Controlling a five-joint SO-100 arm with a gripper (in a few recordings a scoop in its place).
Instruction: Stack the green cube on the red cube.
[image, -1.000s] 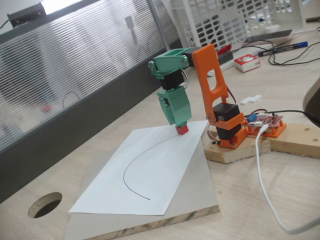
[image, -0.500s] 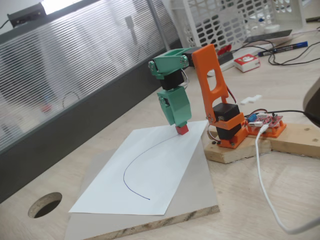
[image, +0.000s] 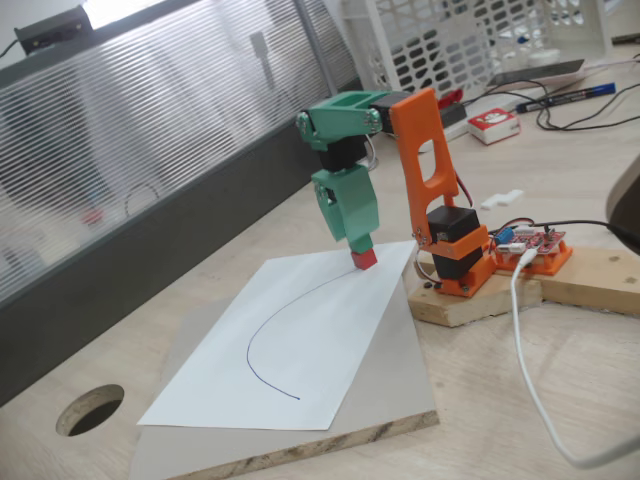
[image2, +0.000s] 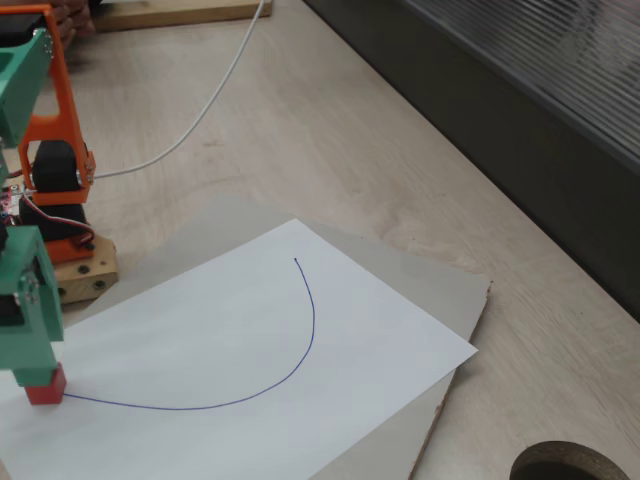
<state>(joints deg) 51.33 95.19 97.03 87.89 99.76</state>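
Note:
The red cube (image: 365, 259) sits on the white sheet near its far corner, at one end of the drawn curve; it is also at the lower left in the other fixed view (image2: 46, 385). My green gripper (image: 360, 240) points straight down with its tip right on top of the red cube (image2: 36, 360). The fingers read as one green block, so their state is unclear. The green cube is hidden: I cannot tell it apart from the green fingers at the tip.
The white sheet (image: 290, 350) lies on a grey board (image: 400, 390). The orange arm base (image: 455, 255) stands on a wooden block beside the sheet, with a white cable (image: 530, 350) trailing off. A round hole (image: 90, 408) is in the tabletop.
The wrist and upper gripper have shifted slightly up and to the left; the tip stays over the red cube, which has not moved.

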